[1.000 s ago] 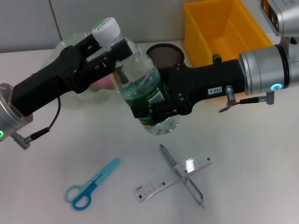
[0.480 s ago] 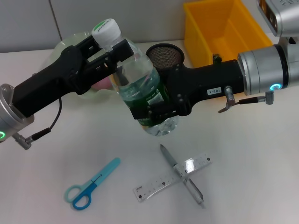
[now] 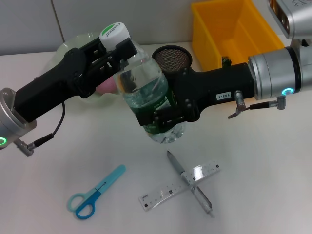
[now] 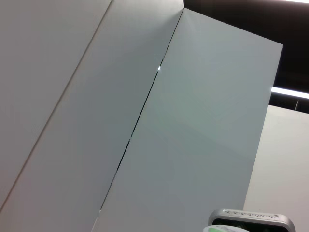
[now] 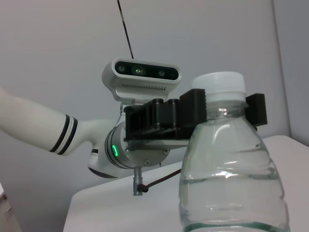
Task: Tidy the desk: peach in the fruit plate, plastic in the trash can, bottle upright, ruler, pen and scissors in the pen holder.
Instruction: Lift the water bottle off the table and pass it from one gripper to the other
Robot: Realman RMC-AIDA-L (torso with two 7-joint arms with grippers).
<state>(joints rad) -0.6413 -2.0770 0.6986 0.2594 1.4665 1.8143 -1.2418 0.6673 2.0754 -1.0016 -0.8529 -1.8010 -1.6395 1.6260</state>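
**Both arms on the bottle, above the desk**

On our left, the left gripper (image 3: 113, 52) reaches in from the desk edge and has its fingers clamped on the neck of the bottle (image 3: 146, 90), just under the white cap (image 3: 114, 33); the right wrist view shows those black fingers (image 5: 193, 108) on either side of the neck. Behind that gripper sits the fruit plate (image 3: 73, 48), with a bit of pink peach (image 3: 108, 87) peeping out below the arm. Below it, well apart on the desk, lie the blue scissors (image 3: 95, 192).

In the middle, the bottle is lifted and tilted, cap toward our left arm, base toward us. The right gripper (image 3: 163, 117) grips its lower body around the green label.

Just behind the right gripper stands the dark mesh pen holder (image 3: 172, 58). Below it the pen (image 3: 189, 182) lies crossed over the ruler (image 3: 179, 185). Further right, behind the right arm, is the yellow trash can (image 3: 234, 29).
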